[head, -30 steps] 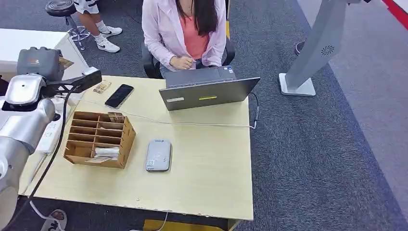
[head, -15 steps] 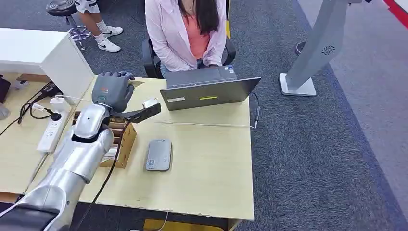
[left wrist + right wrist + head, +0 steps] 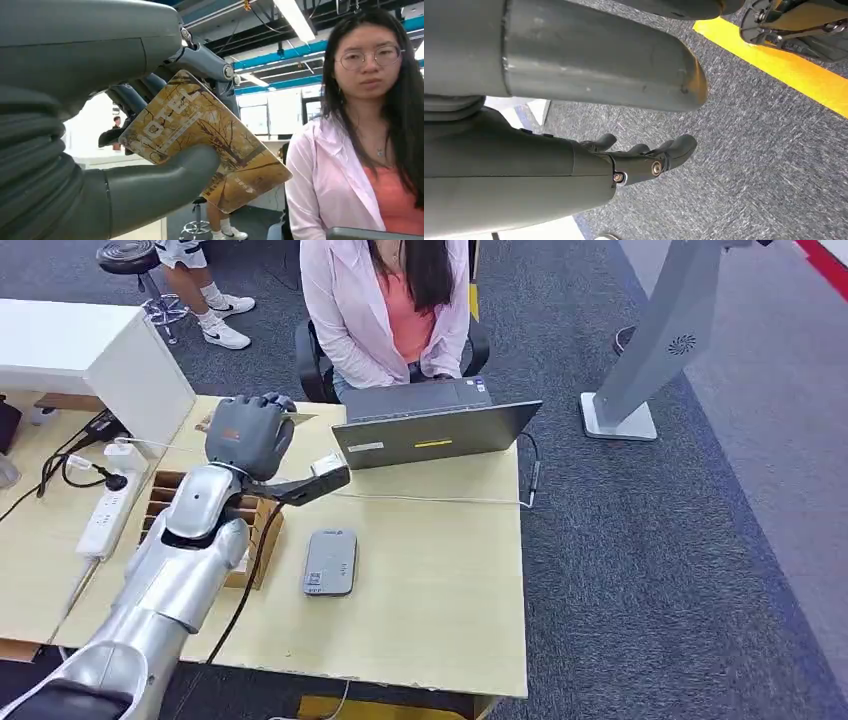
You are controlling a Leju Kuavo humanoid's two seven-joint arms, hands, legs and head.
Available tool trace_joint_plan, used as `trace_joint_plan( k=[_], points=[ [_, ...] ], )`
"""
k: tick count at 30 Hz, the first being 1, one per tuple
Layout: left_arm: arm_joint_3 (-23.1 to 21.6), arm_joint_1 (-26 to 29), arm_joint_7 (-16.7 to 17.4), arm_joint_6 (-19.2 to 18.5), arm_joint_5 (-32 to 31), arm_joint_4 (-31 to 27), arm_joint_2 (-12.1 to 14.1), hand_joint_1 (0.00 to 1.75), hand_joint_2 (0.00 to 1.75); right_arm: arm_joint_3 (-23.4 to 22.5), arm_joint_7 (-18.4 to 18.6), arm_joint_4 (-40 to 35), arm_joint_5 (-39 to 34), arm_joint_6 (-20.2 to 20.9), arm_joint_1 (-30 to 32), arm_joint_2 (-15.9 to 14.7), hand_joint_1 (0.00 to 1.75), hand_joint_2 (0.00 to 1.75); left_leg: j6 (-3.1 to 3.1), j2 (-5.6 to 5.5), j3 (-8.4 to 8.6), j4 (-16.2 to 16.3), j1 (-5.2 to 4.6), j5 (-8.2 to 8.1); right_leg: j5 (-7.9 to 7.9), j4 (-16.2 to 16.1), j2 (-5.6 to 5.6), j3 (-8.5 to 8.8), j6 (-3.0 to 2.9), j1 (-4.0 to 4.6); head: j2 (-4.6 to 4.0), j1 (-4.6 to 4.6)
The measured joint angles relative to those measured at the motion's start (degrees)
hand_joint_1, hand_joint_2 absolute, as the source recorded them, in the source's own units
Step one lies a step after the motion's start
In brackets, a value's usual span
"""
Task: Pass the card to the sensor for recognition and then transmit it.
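My left hand [image 3: 250, 433] is raised over the far end of the wooden organizer [image 3: 262, 530], near the laptop's left corner. It pinches a brown printed hotel card [image 3: 205, 140] between thumb [image 3: 165, 175] and fingers; a tan edge of the card [image 3: 299, 420] shows past the hand in the head view. The grey card sensor [image 3: 330, 562] lies flat on the table, nearer to me and right of the hand. My right hand [image 3: 644, 160] hangs beside my body over grey carpet, holding nothing, fingers loosely extended.
A person [image 3: 385, 300] sits behind an open laptop [image 3: 435, 430] at the table's far edge. A white cable [image 3: 430, 498] crosses the table [image 3: 440, 600]. A power strip [image 3: 105, 510] and white box [image 3: 120, 350] stand left; a grey stand [image 3: 650, 360] is far right.
My left arm has swung from the far left to over the organizer, and the hand with the card has moved right, toward the laptop. The sensor has not moved.
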Motion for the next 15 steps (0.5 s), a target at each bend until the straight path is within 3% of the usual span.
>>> trace_joint_plan(
  k=[13, 15],
  points=[
    [-1.5, 3.3, -1.7, -2.4, 2.0, -3.4, -0.3, 1.75, 1.75, -0.9, 0.1, 0.0, 0.0, -0.1, 0.0, 0.0, 0.0, 0.0, 0.0, 0.0, 0.0, 0.0, 0.0, 0.0, 0.0, 0.0, 0.0, -0.01, 0.0, 0.0, 0.0, 0.0],
    [-2.2, 3.8, -1.6, -5.1, 2.0, -4.1, -0.3, 1.75, 1.75, -1.1, 0.2, 0.0, -0.4, -0.1, 0.0, 0.0, 0.0, 0.0, 0.0, 0.0, 0.0, 0.0, 0.0, 0.0, 0.0, 0.0, -0.01, 0.0, 0.0, 0.0, 0.0, 0.02]
  ],
)
